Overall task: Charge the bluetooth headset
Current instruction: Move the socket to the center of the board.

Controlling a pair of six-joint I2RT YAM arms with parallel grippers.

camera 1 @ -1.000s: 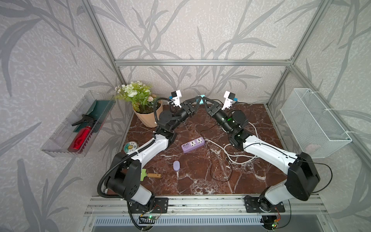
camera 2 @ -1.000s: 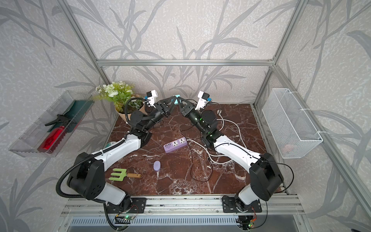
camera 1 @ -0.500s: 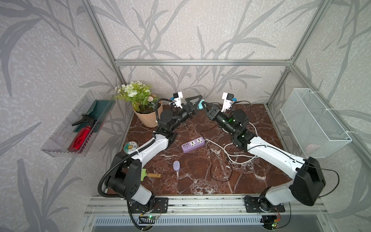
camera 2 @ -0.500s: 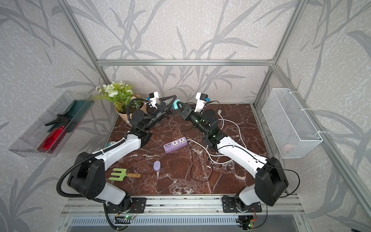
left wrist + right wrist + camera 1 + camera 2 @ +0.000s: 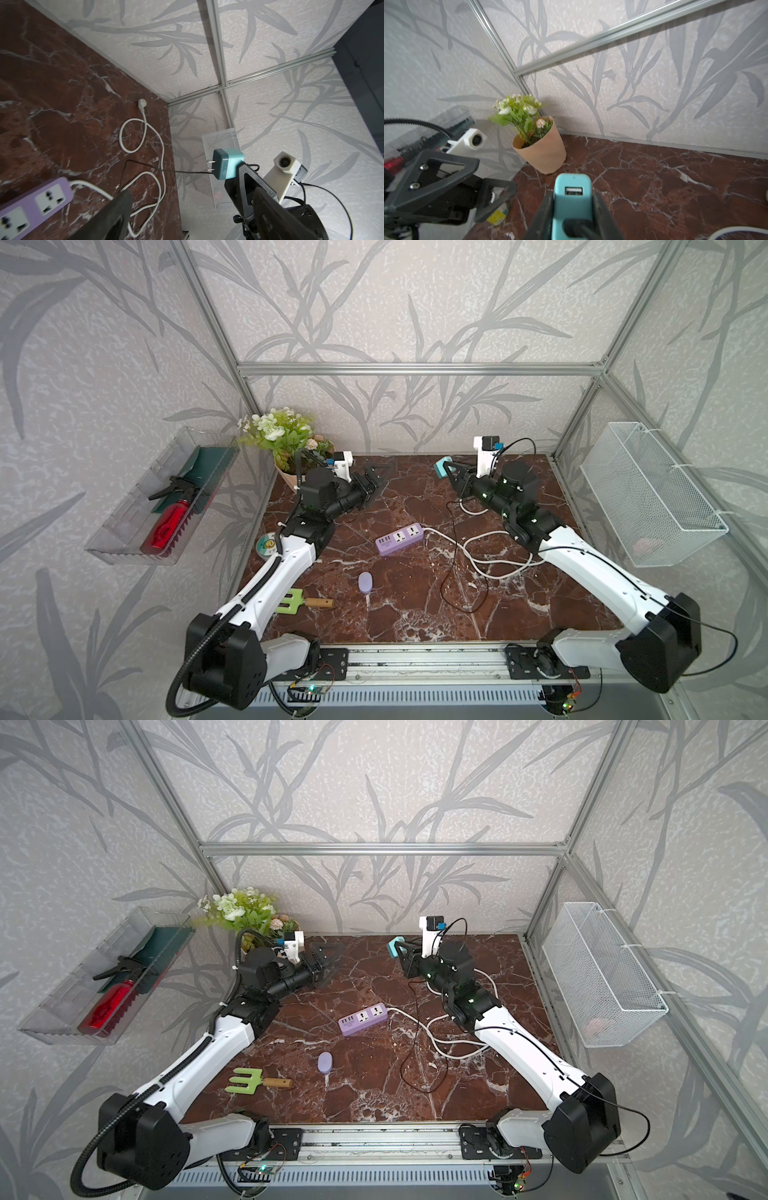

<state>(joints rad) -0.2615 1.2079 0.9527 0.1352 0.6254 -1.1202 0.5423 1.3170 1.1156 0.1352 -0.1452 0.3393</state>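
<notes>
1. The left arm [image 5: 286, 568] climbs from the front rail toward the back-left corner of the dark red marble counter [image 5: 415, 614]. Its wrist is bent so the left gripper [image 5: 330, 957] points roughly level toward the middle, fingers spread wide with nothing between them.
2. The right arm [image 5: 590, 568] stretches up from the other end of the rail, wrist lifted near the back wall. The right gripper [image 5: 446, 468] has its fingers pinching the sides of a small teal square plug adapter [image 5: 226, 164], held off the counter.
3. A thin black cable [image 5: 415, 1027] drops from the adapter and loops loosely on the counter.
4. The two grippers face each other, well apart.
5. The small pale-lavender oval bluetooth headset case [image 5: 365, 582] lies on the counter toward the front, near the left forearm. It sits apart from the long purple power strip [image 5: 400, 538] behind it, and neither gripper touches it.
</notes>
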